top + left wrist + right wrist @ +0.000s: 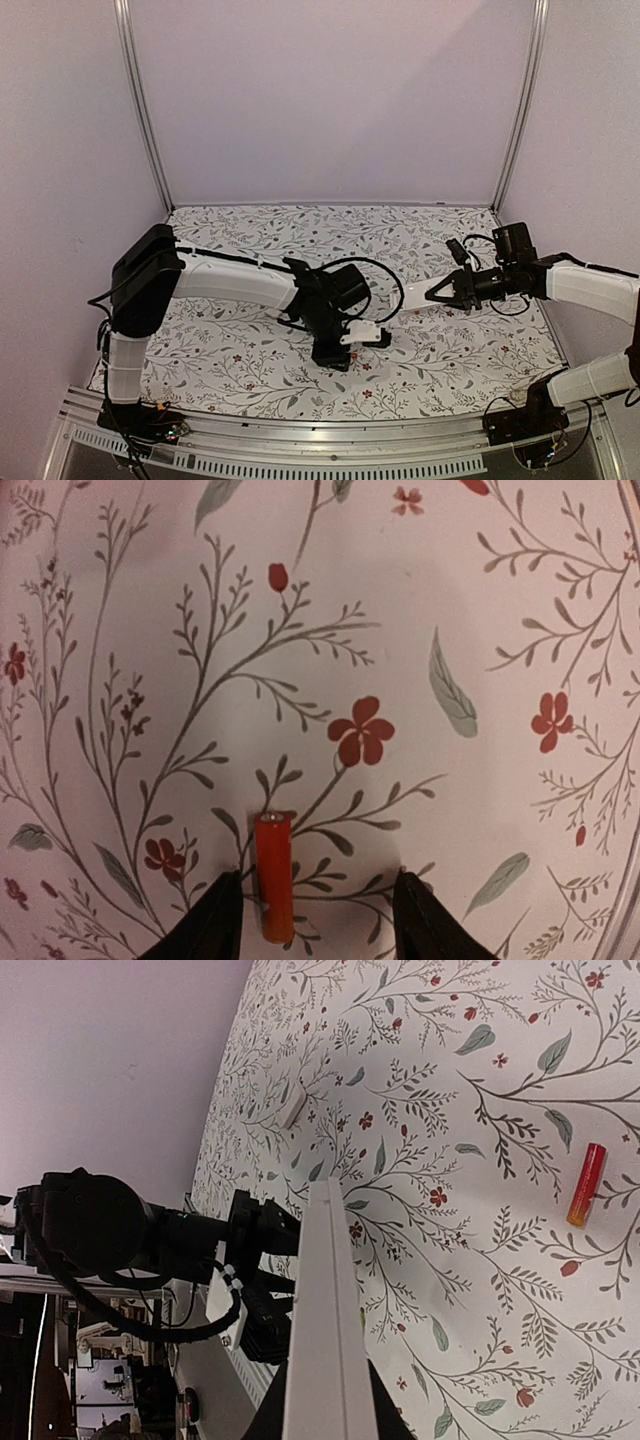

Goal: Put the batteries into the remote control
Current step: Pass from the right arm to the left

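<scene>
1. Left wrist view: the left fingers (215, 930) stand apart, pointing down at the counter (470, 600), gripping nothing.
2. A battery (273, 875) lies flat on the counter between them. It is orange-red, and its metal end points away from the camera.
3. The battery sits just beside the finger on the left of that view. Cannot tell whether they touch. There is a clear gap to the other finger.
4. Right wrist view: the right fingers (380, 1415) are closed on the remote (325, 1320), gripping its near end. It is seen edge-on as a thin white slab and is lifted off the counter.
5. A second battery (587, 1183) lies loose on the counter, well apart from the remote, toward the right of that view.
6. A small white piece (292, 1110) lies on the counter farther off. Too small to identify.
7. Top view: the left arm (240, 280) reaches to mid-counter with its wrist bent down. The right arm (590, 285) comes in from the right and holds the remote out toward the left arm, with open counter between them.
</scene>
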You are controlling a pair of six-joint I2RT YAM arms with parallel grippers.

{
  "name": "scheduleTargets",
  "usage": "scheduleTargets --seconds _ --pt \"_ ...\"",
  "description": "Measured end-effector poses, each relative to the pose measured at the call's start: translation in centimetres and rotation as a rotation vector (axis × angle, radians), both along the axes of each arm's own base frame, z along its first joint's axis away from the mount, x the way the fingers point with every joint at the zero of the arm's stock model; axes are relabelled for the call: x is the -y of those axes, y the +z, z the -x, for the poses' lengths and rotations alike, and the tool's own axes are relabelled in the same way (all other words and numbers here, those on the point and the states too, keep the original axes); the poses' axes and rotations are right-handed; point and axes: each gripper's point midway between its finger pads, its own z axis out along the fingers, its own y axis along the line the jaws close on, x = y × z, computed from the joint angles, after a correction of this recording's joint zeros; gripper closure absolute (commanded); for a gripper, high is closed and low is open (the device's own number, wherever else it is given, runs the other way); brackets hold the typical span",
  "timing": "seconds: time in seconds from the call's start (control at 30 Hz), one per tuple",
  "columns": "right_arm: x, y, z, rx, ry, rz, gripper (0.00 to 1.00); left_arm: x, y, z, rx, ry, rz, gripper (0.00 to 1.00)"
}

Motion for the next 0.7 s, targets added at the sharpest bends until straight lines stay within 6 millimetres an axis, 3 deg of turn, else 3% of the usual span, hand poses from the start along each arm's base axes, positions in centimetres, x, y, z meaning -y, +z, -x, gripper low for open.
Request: scheduleTargets --seconds 0.13,0.23,0.3,0.43,0.5,0.6,0.7 --pt "0.0 -0.1 0.1 0.0 0.004 0.004 1.0 -0.5 0.9 0.0 0.013 0.017 0.004 0.39" --pt "-0.2 0.0 0.2 0.001 0.013 0.007 1.0 -0.8 3.4 -0.2 0.042 0.035 0.048 0.18" --pt "-0.5 0.3 0.4 0.004 0.025 0.007 1.0 -1.0 6.4 -0.6 0.082 0.066 0.112 0.02" --pt "-1.8 1.4 1.0 0.029 0.079 0.001 1.0 -0.8 14.0 -2.8 0.189 0.171 0.323 0.0" --pt "-2.6 2.0 1.4 0.046 0.117 -0.002 1.0 -0.9 16.4 -4.0 0.212 0.23 0.407 0.0" --pt "-4.0 3.3 2.3 0.078 0.183 -0.011 1.0 -1.0 18.5 -5.7 0.2 0.306 0.496 0.0" --pt "-5.0 4.4 3.2 0.098 0.237 -0.027 1.0 -0.7 18.8 -5.8 0.154 0.317 0.532 0.0"
